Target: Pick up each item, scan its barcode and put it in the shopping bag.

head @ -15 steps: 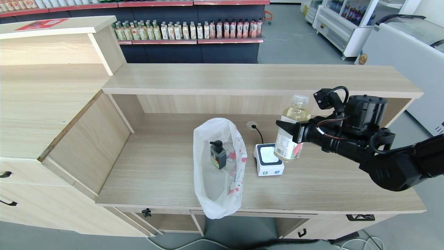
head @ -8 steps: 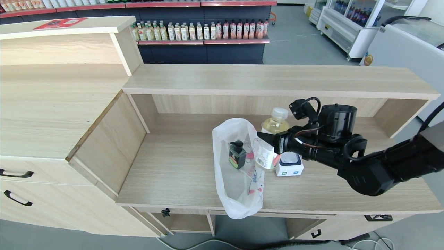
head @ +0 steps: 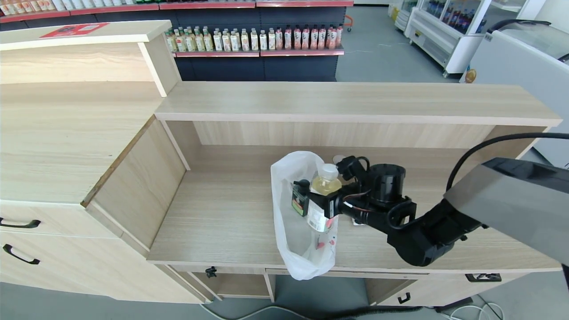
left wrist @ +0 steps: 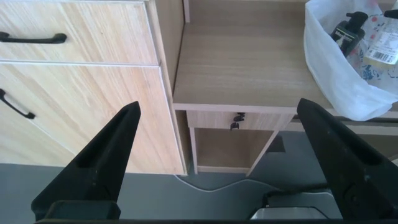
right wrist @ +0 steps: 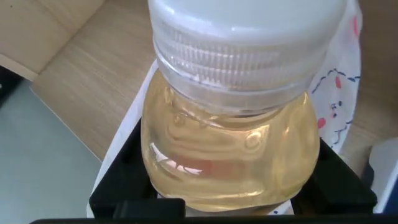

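Bottle (head: 323,195): upright, pale yellow drink, white cap; I see its lower part down inside the shopping bag (head: 284,231), just beside the dark pump bottle (head: 300,200).
Right pincer (head: 328,205): clamped on the bottle below its shoulder.
Shopping bag: white, mouth open, standing near the tabletop's (head: 231,222) front edge.
Left pincer (left wrist: 217,106): my fingers stand wide apart, holding nothing, off the tabletop's front, beside the drawers (left wrist: 74,68).
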Motion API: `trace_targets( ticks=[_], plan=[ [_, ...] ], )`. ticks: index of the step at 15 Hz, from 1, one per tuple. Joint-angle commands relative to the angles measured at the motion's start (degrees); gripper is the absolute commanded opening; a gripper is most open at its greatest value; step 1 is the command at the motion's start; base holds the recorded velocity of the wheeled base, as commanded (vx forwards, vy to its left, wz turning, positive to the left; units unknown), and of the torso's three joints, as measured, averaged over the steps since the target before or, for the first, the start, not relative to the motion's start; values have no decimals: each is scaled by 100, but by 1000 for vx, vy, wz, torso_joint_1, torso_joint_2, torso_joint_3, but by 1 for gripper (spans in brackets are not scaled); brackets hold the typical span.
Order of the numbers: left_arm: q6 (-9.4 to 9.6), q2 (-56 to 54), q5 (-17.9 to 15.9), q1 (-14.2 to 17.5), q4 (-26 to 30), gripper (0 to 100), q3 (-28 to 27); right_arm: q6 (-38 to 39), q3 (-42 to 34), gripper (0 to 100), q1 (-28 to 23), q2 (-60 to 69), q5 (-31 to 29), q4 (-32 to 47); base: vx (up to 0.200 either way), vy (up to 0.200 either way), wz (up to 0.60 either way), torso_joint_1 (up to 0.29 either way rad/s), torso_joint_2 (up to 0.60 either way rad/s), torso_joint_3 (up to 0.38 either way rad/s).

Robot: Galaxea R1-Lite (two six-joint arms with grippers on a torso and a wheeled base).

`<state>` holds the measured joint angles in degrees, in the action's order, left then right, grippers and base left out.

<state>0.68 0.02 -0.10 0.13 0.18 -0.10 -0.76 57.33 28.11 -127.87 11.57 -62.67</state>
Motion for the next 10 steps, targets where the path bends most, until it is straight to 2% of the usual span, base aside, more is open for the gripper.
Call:
trace_targets(
  ticks=[1, 4, 10],
  plan=[
    [2, -2, 1, 4, -1, 100, 1, -74, 182, 0, 63, -511, -6, -87, 0, 0, 0, 0, 0, 0],
    [-7, -2, 1, 4, -1, 100, 1, -294, 639, 0, 151, -1003, -6, -360, 0, 0, 0, 0, 0, 0],
    [-7, -2, 1, 4, -1, 100, 1, -1155, 788, 0, 195, -1715, -6, -1221, 0, 0, 0, 0, 0, 0]
  ],
)
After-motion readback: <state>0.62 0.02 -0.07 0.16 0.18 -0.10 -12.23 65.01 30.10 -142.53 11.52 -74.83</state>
